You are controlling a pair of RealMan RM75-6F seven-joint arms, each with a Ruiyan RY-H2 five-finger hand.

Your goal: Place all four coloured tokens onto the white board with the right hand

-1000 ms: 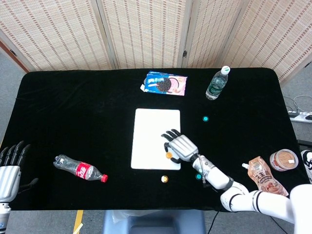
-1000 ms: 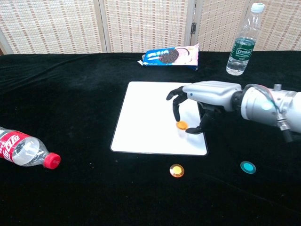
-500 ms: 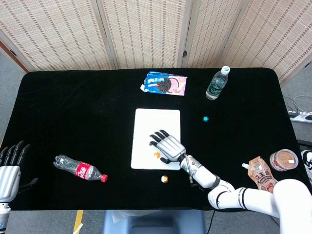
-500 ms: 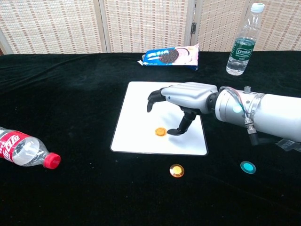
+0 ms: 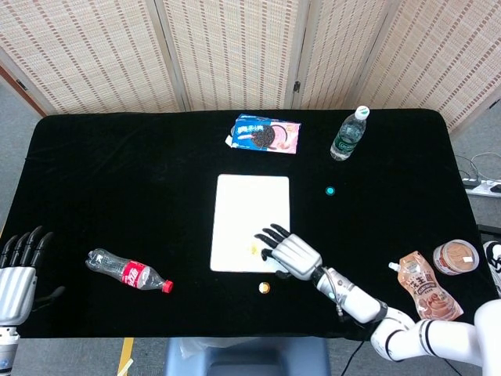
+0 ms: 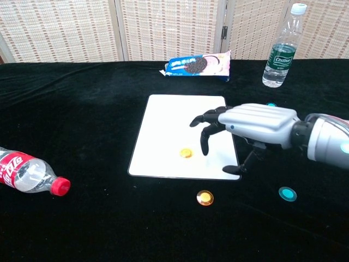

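Note:
The white board (image 5: 250,211) (image 6: 180,125) lies mid-table. One orange token (image 5: 253,250) (image 6: 186,153) rests on its near part. A second orange token (image 5: 264,287) (image 6: 205,197) sits on the black cloth just in front of the board. One teal token (image 5: 329,190) (image 6: 271,103) lies right of the board, partly behind my hand in the chest view. Another teal token (image 6: 287,193) lies near right; the head view hides it. My right hand (image 5: 291,254) (image 6: 251,128) hovers over the board's near right corner, fingers spread, holding nothing. My left hand (image 5: 17,266) is open at the far left edge.
A cookie pack (image 5: 266,135) (image 6: 199,64) and a water bottle (image 5: 348,135) (image 6: 281,49) stand behind the board. A cola bottle (image 5: 129,272) (image 6: 27,173) lies at the near left. A drink pouch (image 5: 425,287) and a round tub (image 5: 456,256) sit at the right edge.
My right hand carried an orange token leftward over the board, let it go there, then drew back to the right and toward the near edge. The left hand stayed put.

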